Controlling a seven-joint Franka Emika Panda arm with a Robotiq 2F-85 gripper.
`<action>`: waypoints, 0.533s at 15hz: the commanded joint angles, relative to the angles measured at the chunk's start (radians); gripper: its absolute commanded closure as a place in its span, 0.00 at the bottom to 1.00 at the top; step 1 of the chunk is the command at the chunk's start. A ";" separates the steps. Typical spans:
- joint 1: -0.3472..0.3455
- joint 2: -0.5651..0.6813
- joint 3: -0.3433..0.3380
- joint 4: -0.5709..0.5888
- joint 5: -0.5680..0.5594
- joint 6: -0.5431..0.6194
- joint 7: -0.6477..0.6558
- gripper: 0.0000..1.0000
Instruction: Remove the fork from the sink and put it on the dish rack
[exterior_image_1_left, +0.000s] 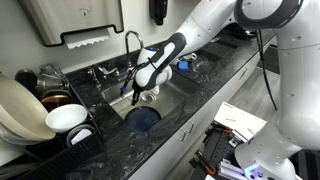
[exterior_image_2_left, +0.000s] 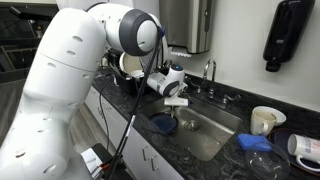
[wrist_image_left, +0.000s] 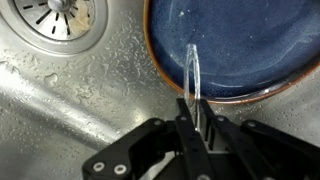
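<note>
Pinching a thin pale fork (wrist_image_left: 192, 75) edge-on, the jaws of the black two-fingered gripper (wrist_image_left: 197, 118) stood almost together in the wrist view, with only the slim strip of the handle filling the gap. The fork rose out of the grip across the rim of a round dark-blue ceramic bowl (wrist_image_left: 240, 45). Its far end was too thin and glossy to make out any tines. It was inside the rectangular stainless-steel sink (wrist_image_left: 90, 90), whose wet floor and round perforated drain (wrist_image_left: 60, 15) lay beside the bowl.

In both exterior views the gripper (exterior_image_1_left: 140, 92) (exterior_image_2_left: 178, 100) reached down into the sink just above the bowl (exterior_image_1_left: 143, 118) (exterior_image_2_left: 163, 123). The fork was too small to pick out there, and the gap of the jaws could not be judged.

An exterior view showed the dark wire dish rack (exterior_image_1_left: 82, 135) at the end of the dark marbled bench (exterior_image_1_left: 190, 95). It carried a large cream plate (exterior_image_1_left: 15, 115) and a white bowl (exterior_image_1_left: 65, 118), well apart from the gripper. The curved metal faucet (exterior_image_1_left: 133, 40) stood behind the sink.

Another exterior view showed a cream mug (exterior_image_2_left: 263, 120) and a blue sponge (exterior_image_2_left: 255, 143) on the bench past the sink. The bulky white robot arm (exterior_image_2_left: 60, 100) hid most of the rack end.
</note>
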 joint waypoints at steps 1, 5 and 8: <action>0.002 0.002 -0.001 0.002 -0.004 0.000 0.006 0.85; -0.077 -0.059 0.091 -0.049 0.033 0.063 -0.060 0.96; -0.174 -0.115 0.213 -0.077 0.062 0.083 -0.134 0.96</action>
